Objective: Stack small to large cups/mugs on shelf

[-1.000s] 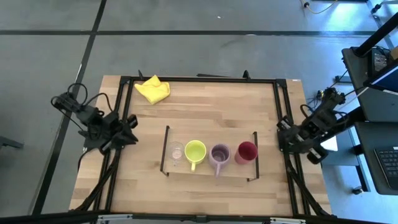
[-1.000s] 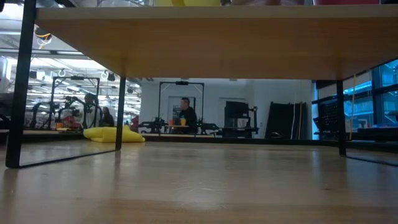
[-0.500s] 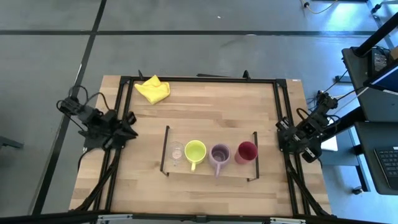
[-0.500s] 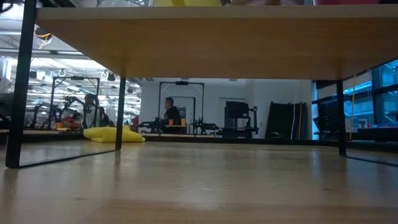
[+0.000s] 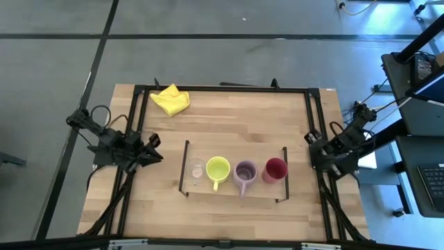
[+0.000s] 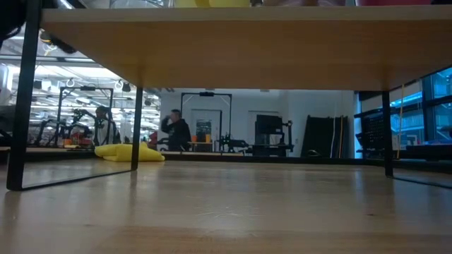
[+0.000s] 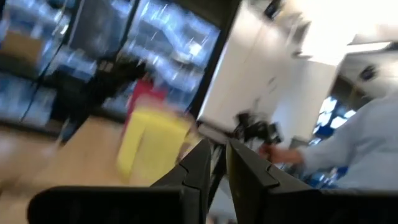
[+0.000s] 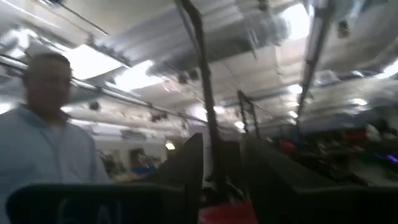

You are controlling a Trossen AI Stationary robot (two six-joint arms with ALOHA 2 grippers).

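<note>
All four vessels stand in a row on the shelf [image 5: 270,191]: clear glass [image 5: 197,169], yellow-green mug [image 5: 218,169], purple mug [image 5: 245,171], red cup [image 5: 275,169], small to large. The job looks finished. Left claw [image 5: 154,147] swings in over the tabletop [image 5: 236,118] edge since a moment ago, fingers nearly closed, empty. Right claw [image 5: 314,149] comes down at the right edge, narrowly parted, empty.

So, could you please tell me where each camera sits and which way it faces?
High: overhead, looking down on the shelf, both arms at the table's sides.
Low: tabletop level, under the shelf, facing the room; no arm visible.
Left wrist: past the left hand toward the cups.
Right wrist: past the right hand, a person beyond.
High and low share the yellow cloth.
</note>
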